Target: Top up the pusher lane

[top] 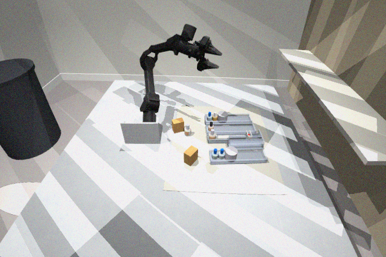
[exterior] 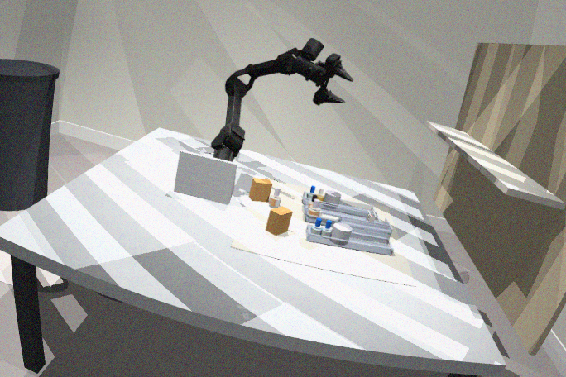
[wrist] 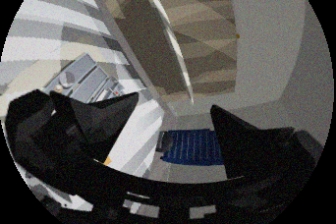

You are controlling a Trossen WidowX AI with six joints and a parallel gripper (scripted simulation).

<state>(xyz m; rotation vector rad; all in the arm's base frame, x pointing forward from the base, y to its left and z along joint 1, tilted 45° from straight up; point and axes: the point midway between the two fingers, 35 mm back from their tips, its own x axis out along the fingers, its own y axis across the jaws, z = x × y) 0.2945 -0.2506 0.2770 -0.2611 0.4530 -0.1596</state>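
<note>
The loose jar (top: 187, 131) (exterior: 275, 199), with a pale cap and peach label, stands upright on the mat in front of the lane rack. A similar pale-capped, peach-labelled jar (top: 212, 134) (exterior: 314, 209) stands at the front of a middle lane. Behind it lies a pale bar (top: 222, 137) (exterior: 328, 218), and a small red-marked part (top: 249, 134) is farther back. The pusher plate and low front stop are too small to make out. My gripper (top: 219, 60) (exterior: 347, 91) (wrist: 176, 102) is open and empty, high above the rack and far from the loose jar.
Orange blocks (top: 178, 125) (top: 191, 155) (exterior: 261, 189) (exterior: 279, 221) stand near the loose jar. Neighbouring lanes hold blue-capped jars (top: 215, 154) (exterior: 318, 226), a dark-capped jar (top: 210, 126) and grey cylinders (top: 231, 153) (exterior: 341, 233). A grey panel (top: 141, 133) (exterior: 205, 177) stands by the arm's base.
</note>
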